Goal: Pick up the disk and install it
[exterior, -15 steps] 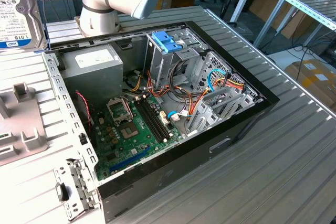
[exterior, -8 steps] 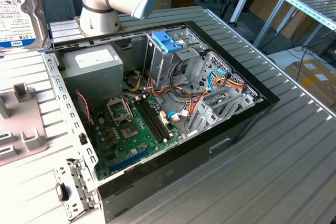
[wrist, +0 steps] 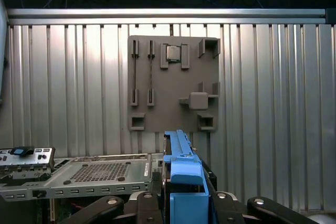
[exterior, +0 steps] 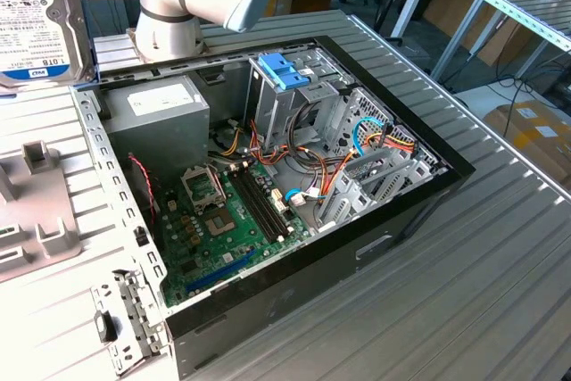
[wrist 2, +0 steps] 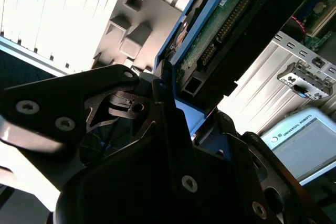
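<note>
The disk (exterior: 36, 15) hangs in the air at the exterior view's upper left, label side facing the camera, well above the table and to the left of the open computer case (exterior: 419, 211). In the second wrist view the disk (wrist 2: 231, 30) shows its circuit board and connectors inside bright blue side rails. My gripper (wrist 2: 178, 103) is shut on its blue end. In the first wrist view the disk's blue rail and end tab (wrist: 181, 171) stand edge-on between my black fingers (wrist: 144, 205), above the ribbed table.
Inside the case are a motherboard (exterior: 223, 220), a power supply (exterior: 156, 113) and a tall metal drive cage topped by a light blue latch (exterior: 284, 69). A grey fixture plate (wrist: 173, 82) lies on the ribbed metal table. A pendant screen (wrist 2: 304, 140) sits beside the case.
</note>
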